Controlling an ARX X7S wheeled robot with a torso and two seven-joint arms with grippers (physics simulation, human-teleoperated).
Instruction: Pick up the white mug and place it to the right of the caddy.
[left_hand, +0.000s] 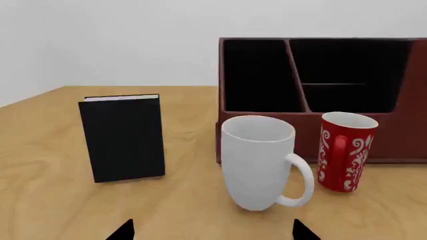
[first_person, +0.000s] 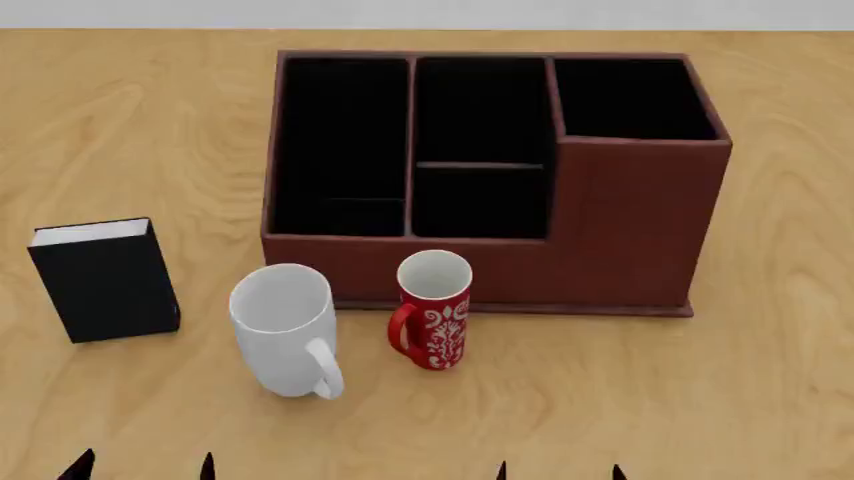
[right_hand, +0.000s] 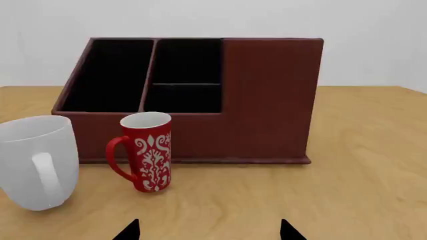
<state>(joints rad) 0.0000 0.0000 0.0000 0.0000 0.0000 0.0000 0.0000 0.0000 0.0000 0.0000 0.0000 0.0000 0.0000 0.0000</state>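
Observation:
The white mug (first_person: 283, 328) stands upright on the wooden table in front of the caddy's left half, its handle turned toward me and to the right; it also shows as the white mug (left_hand: 259, 160) and the white mug (right_hand: 37, 161). The reddish-brown caddy (first_person: 627, 220) sits behind it, with black compartments and a taller section on the right; it appears as the caddy (left_hand: 400, 135) and the caddy (right_hand: 267, 100). My left gripper (first_person: 144, 466) is open near the table's front edge, short of the mug. My right gripper (first_person: 559, 470) is open too, nothing between its tips.
A red mug with white floral pattern (first_person: 434, 312) stands just right of the white mug, close to the caddy's front wall. A small black book-like box (first_person: 104, 280) stands upright to the left. Bare wooden table (first_person: 774, 380) lies right of the caddy.

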